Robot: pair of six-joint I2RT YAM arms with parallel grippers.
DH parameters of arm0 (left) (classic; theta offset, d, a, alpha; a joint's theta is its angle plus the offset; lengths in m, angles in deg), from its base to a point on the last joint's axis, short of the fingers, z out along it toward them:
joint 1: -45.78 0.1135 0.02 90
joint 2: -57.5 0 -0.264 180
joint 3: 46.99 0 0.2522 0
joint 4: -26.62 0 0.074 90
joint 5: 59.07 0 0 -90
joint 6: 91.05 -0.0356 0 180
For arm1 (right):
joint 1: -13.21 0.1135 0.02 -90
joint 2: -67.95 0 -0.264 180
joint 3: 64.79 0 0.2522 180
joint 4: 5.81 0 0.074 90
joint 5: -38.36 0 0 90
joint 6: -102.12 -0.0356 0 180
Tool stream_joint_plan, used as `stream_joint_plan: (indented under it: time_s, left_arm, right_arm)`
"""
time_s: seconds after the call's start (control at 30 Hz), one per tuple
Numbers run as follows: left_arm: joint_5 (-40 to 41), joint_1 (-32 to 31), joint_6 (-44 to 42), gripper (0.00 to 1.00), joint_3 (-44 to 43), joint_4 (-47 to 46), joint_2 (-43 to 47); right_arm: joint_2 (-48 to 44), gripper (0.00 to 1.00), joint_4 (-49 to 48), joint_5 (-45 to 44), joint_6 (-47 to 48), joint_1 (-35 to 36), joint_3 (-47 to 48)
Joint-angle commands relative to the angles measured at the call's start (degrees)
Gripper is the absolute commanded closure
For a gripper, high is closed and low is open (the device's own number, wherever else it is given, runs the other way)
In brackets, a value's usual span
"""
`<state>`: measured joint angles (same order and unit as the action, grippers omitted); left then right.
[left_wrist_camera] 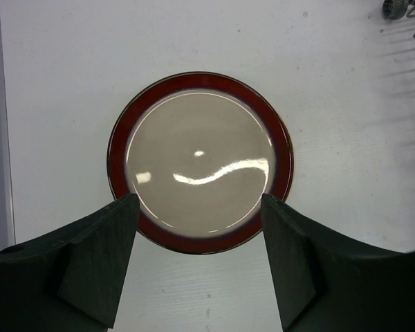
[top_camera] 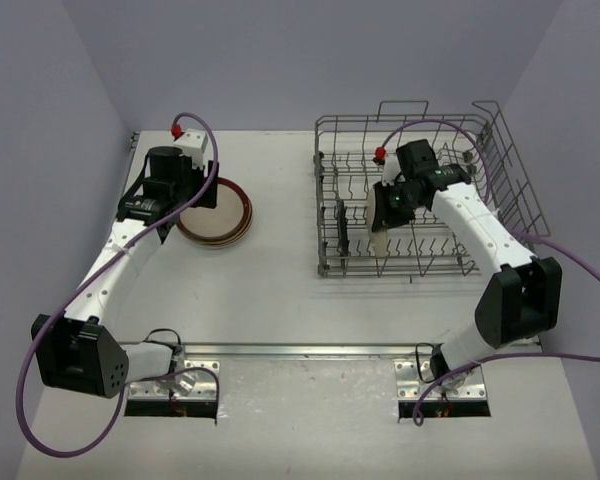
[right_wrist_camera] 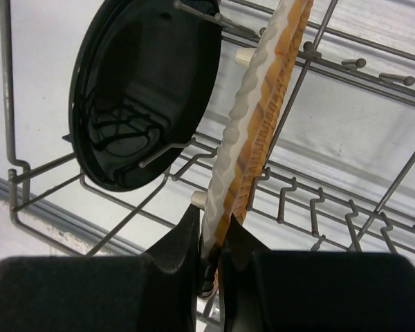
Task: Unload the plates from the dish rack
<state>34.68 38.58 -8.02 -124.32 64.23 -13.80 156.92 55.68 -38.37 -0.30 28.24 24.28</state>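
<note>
In the right wrist view my right gripper is shut on the upper rim of an orange-brown plate with a white scalloped edge. That plate stands on edge between the tines of the dish rack. A black plate stands upright just left of it. From above, the right gripper sits inside the rack beside the black plate. My left gripper hangs open above a brown-rimmed cream plate, the top of a small stack lying flat on the table at the left.
The rack's raised wire sides and loop handles surround the right arm. Purple cables loop off both arms. A metal rail runs along the near table edge between the arm bases. Walls close in on the left, right and back.
</note>
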Motion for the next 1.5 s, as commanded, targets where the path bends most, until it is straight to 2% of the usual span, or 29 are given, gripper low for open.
stream_joint_plan:
  time_s: [0.0,0.1,0.13,0.2,0.4,0.5,0.57,0.63,0.73,0.8,0.83,0.9,1.03,1.2,1.47]
  left_arm:
    - [-1.1,-0.1,1.2,0.28,-1.8,-0.5,-0.2]
    - [-1.4,-0.1,1.4,0.24,-2.1,-0.3,-0.2]
    - [-1.2,-0.1,1.5,0.18,-2.3,-0.2,-0.2]
    - [-0.7,-0.1,1.6,0.01,-2.9,0.3,-0.4]
    - [-3.1,0.3,3.3,0.0,-7.8,4.5,-1.1]
    - [-9.3,1.6,4.4,0.0,-11.6,7.6,-1.3]
    - [-17.3,3.3,4.9,0.0,-14.1,9.9,-1.6]
    - [-28.6,4.8,5.2,0.0,-16.9,11.8,-2.0]
    - [-37.5,5.8,6.0,0.04,-19.7,13.9,-2.2]
    - [-41.1,5.9,6.2,0.07,-20.8,14.7,-2.0]
    - [-44.0,5.9,6.3,0.1,-21.8,15.6,-2.0]
    - [-48.8,5.9,6.0,0.12,-22.1,16.5,-2.2]
    - [-55.4,5.8,3.4,0.15,-21.7,19.4,-3.2]
    - [-59.8,5.7,0.2,0.21,-21.6,23.9,-4.6]
    - [-63.0,5.8,1.3,0.24,-19.1,22.1,-3.7]
  right_arm:
    - [-2.0,1.0,1.8,4.3,2.8,-0.7,8.1]
    - [-3.1,1.0,2.9,7.9,2.3,-2.3,12.5]
    - [-3.6,1.0,2.8,9.8,1.5,-3.3,14.2]
    - [-4.5,1.0,2.8,14.9,-0.1,-4.9,17.0]
    - [-5.4,1.0,2.9,18.8,0.7,-5.7,26.3]
    - [-5.2,1.0,2.7,20.1,6.6,-5.4,30.1]
    - [-6.4,1.0,1.6,19.7,13.2,-4.1,30.7]
    - [-9.1,1.0,-3.1,16.3,21.0,-1.3,26.4]
    - [-16.7,1.0,-13.4,3.6,40.3,8.9,14.4]
    - [-22.5,1.0,-23.5,-0.1,49.3,13.7,4.0]
    - [-27.2,1.0,-33.7,-8.0,58.2,17.8,-8.9]
    - [-31.9,1.0,-52.7,-12.5,72.5,21.9,-17.7]
    - [-34.6,1.0,-79.9,-13.7,87.5,27.1,-31.6]
    - [-34.2,1.0,-92.8,-7.1,101.7,30.6,-39.0]
    - [-34.1,1.0,-94.2,-0.3,112.1,33.5,-47.9]
